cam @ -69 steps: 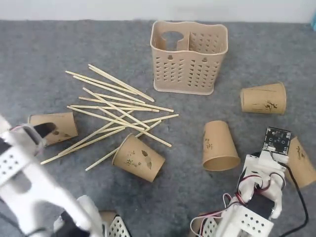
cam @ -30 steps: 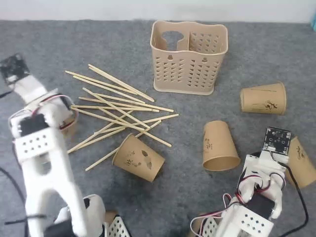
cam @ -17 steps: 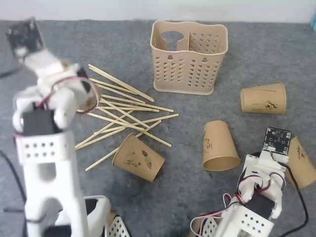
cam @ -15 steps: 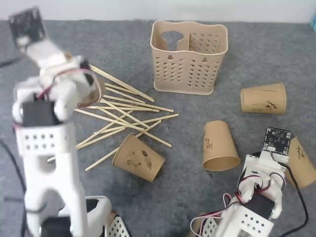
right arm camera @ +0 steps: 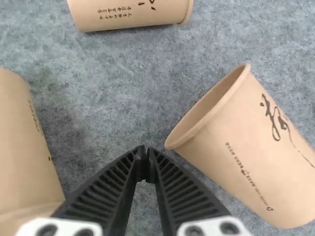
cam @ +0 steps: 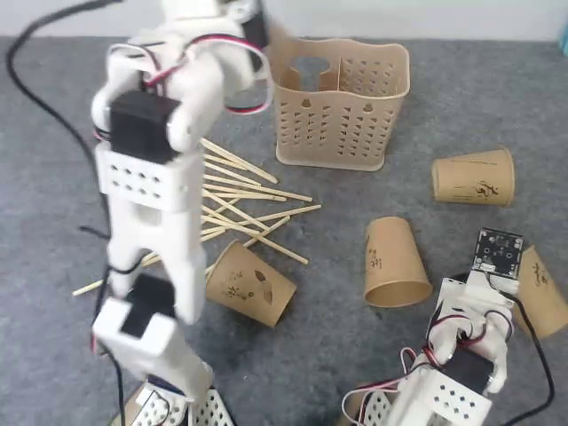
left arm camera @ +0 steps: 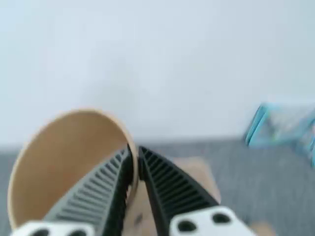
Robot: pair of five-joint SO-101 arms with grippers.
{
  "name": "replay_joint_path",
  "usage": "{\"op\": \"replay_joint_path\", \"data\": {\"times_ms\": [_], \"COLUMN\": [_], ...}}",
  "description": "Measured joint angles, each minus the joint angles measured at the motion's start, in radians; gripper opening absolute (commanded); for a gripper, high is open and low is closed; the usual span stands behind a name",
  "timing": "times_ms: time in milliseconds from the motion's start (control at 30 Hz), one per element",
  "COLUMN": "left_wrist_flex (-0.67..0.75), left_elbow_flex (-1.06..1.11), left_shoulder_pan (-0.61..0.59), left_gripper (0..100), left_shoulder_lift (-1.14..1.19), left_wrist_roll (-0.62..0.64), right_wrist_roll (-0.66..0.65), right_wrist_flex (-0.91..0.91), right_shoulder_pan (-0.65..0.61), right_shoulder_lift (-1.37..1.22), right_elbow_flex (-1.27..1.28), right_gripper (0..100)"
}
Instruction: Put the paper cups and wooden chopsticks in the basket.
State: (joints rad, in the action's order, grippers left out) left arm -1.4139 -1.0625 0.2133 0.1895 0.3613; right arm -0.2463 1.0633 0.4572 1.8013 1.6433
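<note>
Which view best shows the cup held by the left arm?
Left wrist view: the paper cup fills the foreground, rim pinched in the left gripper. In the high view the arm covers it; the right wrist view faces other cups.

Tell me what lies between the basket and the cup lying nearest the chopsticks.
In the high view, the ends of several wooden chopsticks cross the grey carpet between the basket and that cup.

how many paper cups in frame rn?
5. Held cup pinched by its rim in the left claw, near the basket; lying cup by the chopsticks; centre cup; far cup right of the basket; edge cup beside the right arm. Arms may hide more.
</note>
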Motion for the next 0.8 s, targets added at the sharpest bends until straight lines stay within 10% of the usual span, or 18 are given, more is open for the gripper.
{"op": "replay_joint_path", "data": {"times_ms": [800], "left_wrist_flex": [0.301], "left_elbow_flex": [-0.235], "left_shoulder_pan": [0.276], "left_gripper": [1], "left_shoulder_lift": [0.540], "left_wrist_roll": [-0.279], "right_wrist_roll": [0.000], "right_wrist_flex": [0.000], "right_shoulder_pan": [0.000], "right_shoulder_lift": [0.000], "right_elbow_flex": [0.000], "right_gripper": [0.6]}}
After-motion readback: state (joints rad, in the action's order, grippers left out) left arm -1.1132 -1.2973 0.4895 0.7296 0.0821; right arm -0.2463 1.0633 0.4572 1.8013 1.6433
